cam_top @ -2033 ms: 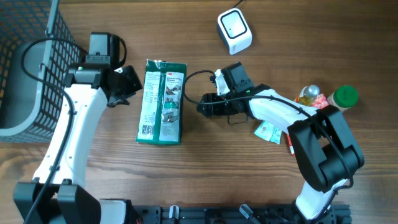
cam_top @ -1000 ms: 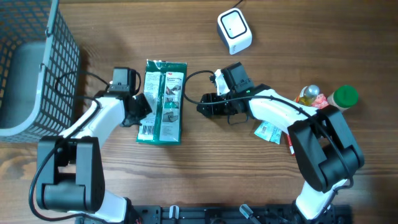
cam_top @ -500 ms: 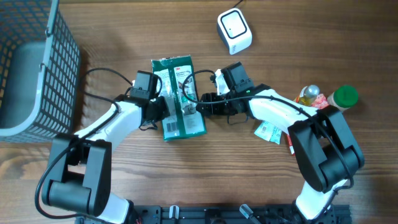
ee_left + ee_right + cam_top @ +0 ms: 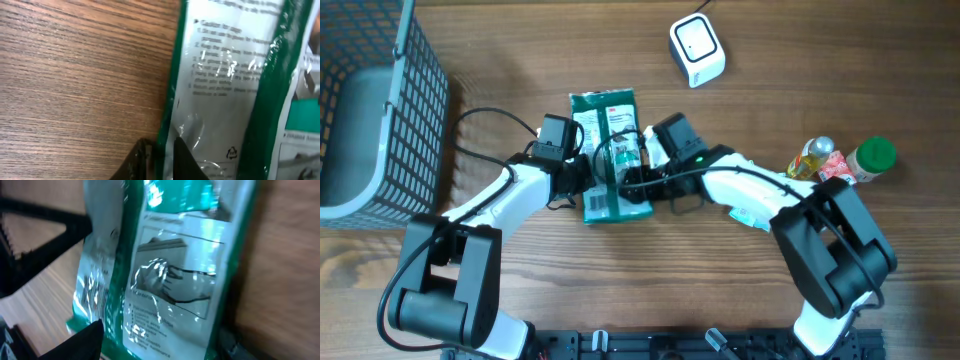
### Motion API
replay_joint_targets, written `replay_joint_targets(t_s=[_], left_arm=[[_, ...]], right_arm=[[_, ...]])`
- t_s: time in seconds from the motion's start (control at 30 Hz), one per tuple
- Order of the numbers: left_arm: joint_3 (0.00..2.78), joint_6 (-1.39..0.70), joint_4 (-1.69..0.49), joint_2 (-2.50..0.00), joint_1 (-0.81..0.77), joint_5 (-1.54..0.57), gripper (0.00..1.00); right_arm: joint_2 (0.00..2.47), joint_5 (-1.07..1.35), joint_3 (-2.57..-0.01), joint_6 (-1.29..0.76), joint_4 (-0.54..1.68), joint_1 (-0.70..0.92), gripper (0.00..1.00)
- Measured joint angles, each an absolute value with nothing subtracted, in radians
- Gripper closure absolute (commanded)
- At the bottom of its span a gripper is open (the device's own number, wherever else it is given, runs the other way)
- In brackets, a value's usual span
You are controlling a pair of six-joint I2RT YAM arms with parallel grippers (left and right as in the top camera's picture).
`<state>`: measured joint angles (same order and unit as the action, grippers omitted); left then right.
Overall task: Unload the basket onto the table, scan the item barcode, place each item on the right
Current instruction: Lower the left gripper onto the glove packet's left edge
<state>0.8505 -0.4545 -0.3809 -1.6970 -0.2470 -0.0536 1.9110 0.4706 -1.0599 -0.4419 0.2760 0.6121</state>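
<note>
While the left end effector point(image 4: 161, 156) is pinched together on the long left edge of the green pack point(image 4: 605, 115), the job appears to be at the pick-up-and-present step. The pack sits low on the tabletop point(image 4: 740, 290) between the two arms, well apart from the scanner point(image 4: 697, 49) near the far edge. Whether it rests fully on the wood I cannot tell.

The right end effector point(image 4: 161, 341) has its fingers apart at the pack's right side. The crinkled film fills the space ahead of them, and contact is not clear. Dark bars point(image 4: 94, 292) on the pack's left margin in the right wrist view may be the barcode, though blur hides the detail.

The next move probably calls for a firm second hold on the limp film. After that comes a lift and a turn, so the printed code faces the scanner's window squarely.

Outward from the pinch, the left wrist points steeply down, and its forearm runs down and left to the near-left base. The right wrist reaches in from the opposite side. Its white link arcs back toward the near-right base.
</note>
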Motion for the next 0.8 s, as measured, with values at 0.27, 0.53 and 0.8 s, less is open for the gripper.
replay_joint_targets(t_s=[0.27,0.53,0.8], left_arm=[[0.850,-0.455,-0.380,-1.697,-0.247,-0.053,0.89],[0.850,-0.455,-0.377,-1.697,-0.247,-0.054,0.88],[0.850,-0.455,-0.377,-1.697,-0.247,-0.054,0.88]], right_arm=[[1.911,0.463,-1.052,-0.462,0.237,0.641,0.28],[1.912,0.399,-1.045,-0.491,0.152,0.556,0.14],[1.921,0.358,-1.034,-0.493,0.043,0.488,0.13]])
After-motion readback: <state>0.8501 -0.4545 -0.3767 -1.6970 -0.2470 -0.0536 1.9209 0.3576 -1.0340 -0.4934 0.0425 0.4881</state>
